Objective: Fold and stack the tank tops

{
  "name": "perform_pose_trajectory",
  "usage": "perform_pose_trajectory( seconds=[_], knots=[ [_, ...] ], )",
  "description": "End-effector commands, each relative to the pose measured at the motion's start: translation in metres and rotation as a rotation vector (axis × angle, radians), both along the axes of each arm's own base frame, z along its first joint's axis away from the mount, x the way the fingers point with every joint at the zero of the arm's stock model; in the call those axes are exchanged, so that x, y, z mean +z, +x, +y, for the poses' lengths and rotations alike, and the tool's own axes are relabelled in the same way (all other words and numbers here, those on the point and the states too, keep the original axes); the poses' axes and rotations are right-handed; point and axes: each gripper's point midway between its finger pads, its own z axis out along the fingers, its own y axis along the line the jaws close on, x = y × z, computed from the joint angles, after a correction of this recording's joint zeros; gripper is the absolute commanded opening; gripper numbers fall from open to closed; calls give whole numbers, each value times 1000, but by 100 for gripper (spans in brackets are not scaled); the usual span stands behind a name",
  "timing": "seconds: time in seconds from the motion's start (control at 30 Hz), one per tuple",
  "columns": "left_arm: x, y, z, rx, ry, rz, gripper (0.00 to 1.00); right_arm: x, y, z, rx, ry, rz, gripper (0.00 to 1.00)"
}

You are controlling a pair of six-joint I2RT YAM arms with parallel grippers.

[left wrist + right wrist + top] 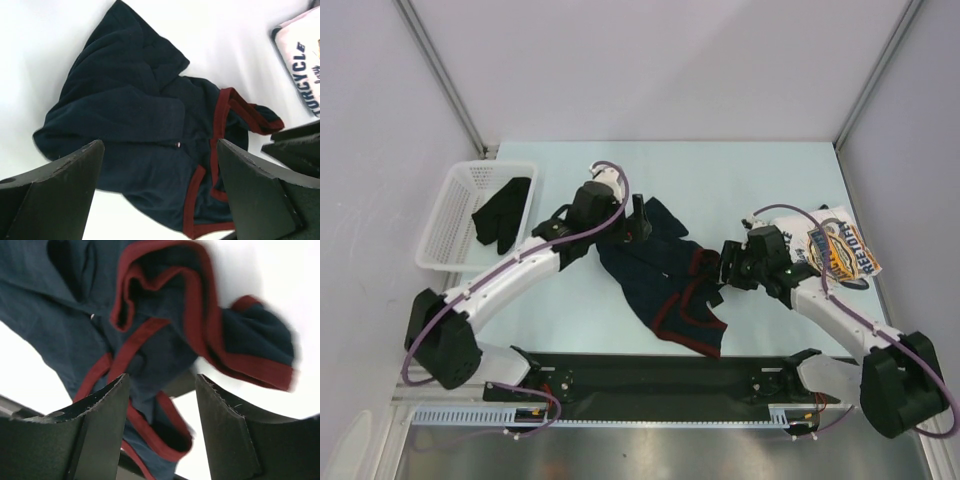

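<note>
The navy tank top (665, 285) with dark-red trim lies crumpled in the middle of the table. It fills the left wrist view (135, 115) and the right wrist view (60, 325). My left gripper (638, 215) (160, 145) hangs over its far left part, jaws wide open and holding nothing. At the top's right edge my right gripper (720, 275) (162, 377) is open, with a loop of the red trim (165, 440) lying between its fingers and a gap on both sides. The white tank top (840, 250) (300, 50) with a printed chest lies folded at the right.
A white mesh basket (445, 225) stands at the far left with a dark cloth (505, 215) inside. The arms' black base plate (660, 375) runs along the near edge. Frame posts rise at the back corners.
</note>
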Motion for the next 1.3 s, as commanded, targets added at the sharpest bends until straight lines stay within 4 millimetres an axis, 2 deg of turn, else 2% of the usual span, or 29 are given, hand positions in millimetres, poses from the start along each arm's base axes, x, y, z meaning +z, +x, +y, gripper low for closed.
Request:
perform_pose_trajectory(
  seconds=[0.0,0.03,0.07,0.1,0.13,0.17,0.2,0.23,0.3,0.33,0.4,0.5,0.6,0.63,0.67,0.77,0.8,0.83,0.87,0.9,0.93,0.97,1.03,1.07,1.1,1.17,1.2,1.23,1.27],
  knots=[
    [15,18,-18,-54,-4,-53,100,17,20,33,38,106,-44,60],
    [13,20,-21,-60,2,-51,100,13,22,36,38,108,-35,60],
    [2,24,-22,-62,25,-36,100,15,27,43,44,124,-49,60],
    [5,28,-25,-64,28,-40,100,14,30,47,45,132,-45,59],
    [-1,29,-26,-67,43,-25,100,2,32,50,47,124,-11,59],
    [-14,33,-30,-73,66,0,100,2,37,54,48,130,-13,59],
    [-14,36,-34,-82,74,1,100,-1,42,59,49,134,-11,59],
    [-28,38,-36,-89,97,29,100,-11,42,64,55,136,22,58],
    [-31,43,-43,-99,113,32,100,-13,52,73,61,154,19,58],
    [-42,43,-44,-104,133,55,100,-24,51,76,62,145,54,57],
    [-45,45,-47,-107,150,57,100,-20,63,85,63,162,22,57],
    [-52,47,-50,-116,156,62,100,-27,69,91,57,169,32,52],
    [-55,49,-54,-139,164,69,99,-28,75,92,44,170,32,23],
    [-63,47,-55,-154,169,90,98,-29,76,91,36,163,29,15],
    [-64,46,-56,-163,172,96,97,-30,74,89,30,155,35,2],
    [-69,42,-58,-175,177,105,97,-27,73,80,13,137,19,0],
    [-69,35,-60,-198,170,123,97,-21,72,78,13,137,2,0],
    [-64,28,-65,-227,147,118,97,-19,72,75,7,136,-3,0],
    [-39,17,-72,-260,97,70,97,-20,70,71,3,131,0,0],
    [-33,7,-78,-286,45,57,97,-16,70,67,3,133,-12,0],
    [-17,-5,-86,-328,-32,49,97,-15,70,64,1,128,-15,0],
    [25,-36,-102,-421,-201,44,97,-16,68,61,-3,122,-8,0],
    [61,-68,-117,-512,-375,23,98,-8,71,58,0,128,-31,0],
    [95,-101,-123,-585,-490,38,100,-11,66,55,0,116,-9,0],
    [118,-118,-126,-640,-568,-5,100,-8,66,55,4,120,-15,0],
    [147,-154,-129,-688,-701,47,100,-4,66,55,10,121,-28,0],
    [170,-170,-122,-711,-775,25,100,-4,65,54,10,119,-26,0],
    [181,-183,-121,-738,-822,37,100,-4,65,54,13,118,-26,0],
    [192,-207,-123,-788,-873,73,100,-1,65,54,13,116,-33,0]
  ],
)
